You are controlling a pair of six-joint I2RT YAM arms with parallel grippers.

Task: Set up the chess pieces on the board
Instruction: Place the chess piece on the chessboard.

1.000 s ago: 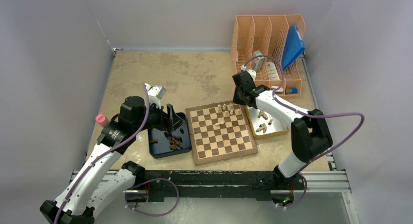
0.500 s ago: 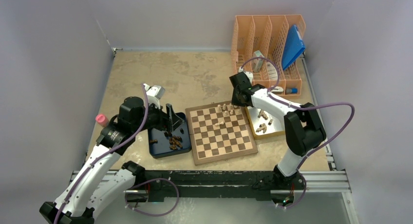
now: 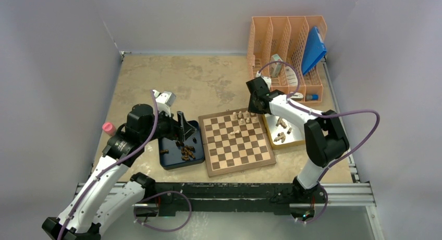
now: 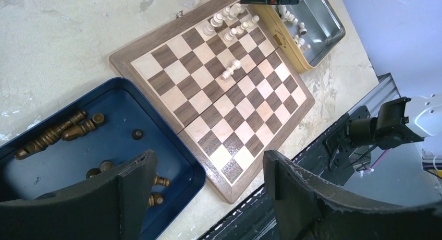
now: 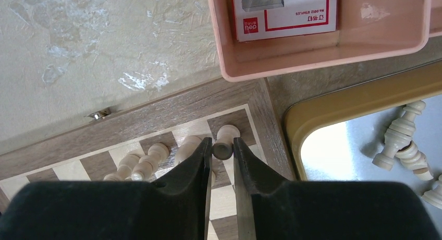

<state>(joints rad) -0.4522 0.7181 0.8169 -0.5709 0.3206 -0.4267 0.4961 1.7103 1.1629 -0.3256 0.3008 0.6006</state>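
The board (image 3: 237, 141) lies mid-table, with a row of pale chess pieces (image 3: 242, 116) along its far right edge and one lone pale piece (image 4: 232, 70) further in. My right gripper (image 5: 222, 143) is over the board's far right corner, shut on the top of an upright pale piece (image 5: 228, 131) that stands on the corner square. More pale pieces (image 5: 398, 138) lie in the yellow tray (image 5: 323, 102). Dark pieces (image 4: 52, 135) lie in the blue tray (image 4: 104, 109). My left gripper (image 4: 208, 159) hangs open and empty above the blue tray's far right corner.
An orange file rack (image 3: 286, 47) stands just behind the board's far right corner and holds a box of staples (image 5: 284, 10) and a blue folder (image 3: 314, 49). A pink object (image 3: 109, 128) sits at the table's left edge.
The right arm has shifted a little to the left, its elbow swinging in, with the pale piece still between its fingers. The left arm has not moved.
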